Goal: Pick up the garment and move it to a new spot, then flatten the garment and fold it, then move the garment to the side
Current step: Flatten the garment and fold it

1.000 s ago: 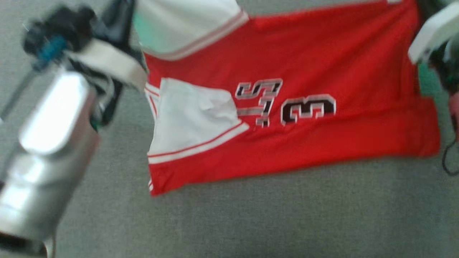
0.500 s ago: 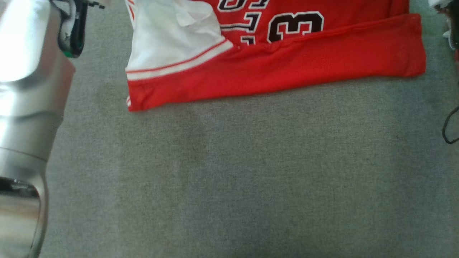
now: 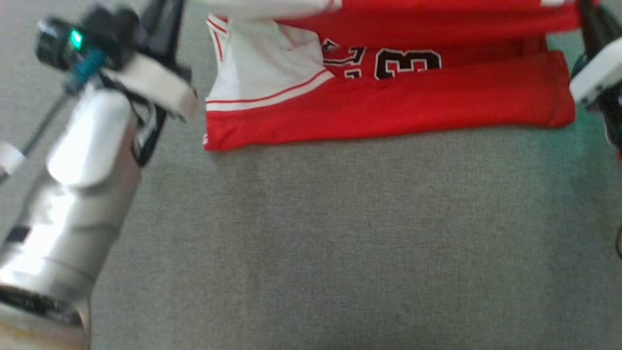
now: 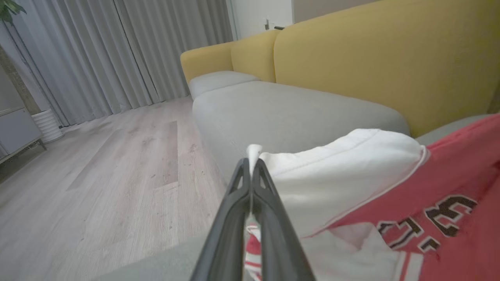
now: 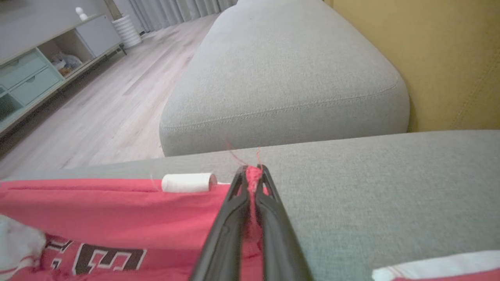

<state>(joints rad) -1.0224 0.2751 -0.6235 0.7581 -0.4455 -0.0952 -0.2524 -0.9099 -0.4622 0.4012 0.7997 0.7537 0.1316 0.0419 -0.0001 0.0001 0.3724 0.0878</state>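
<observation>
Both jaws are clenched on the garment (image 3: 388, 102), spread across the top of the head view: left gripper (image 4: 251, 164) on its white cloth, right gripper (image 5: 253, 171) on its red edge. You're likely mid-fold; next, carry the lifted edge over evenly.

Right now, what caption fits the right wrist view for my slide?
Right hand shut on an edge of the red jersey, over the grey sofa cushion.
</observation>
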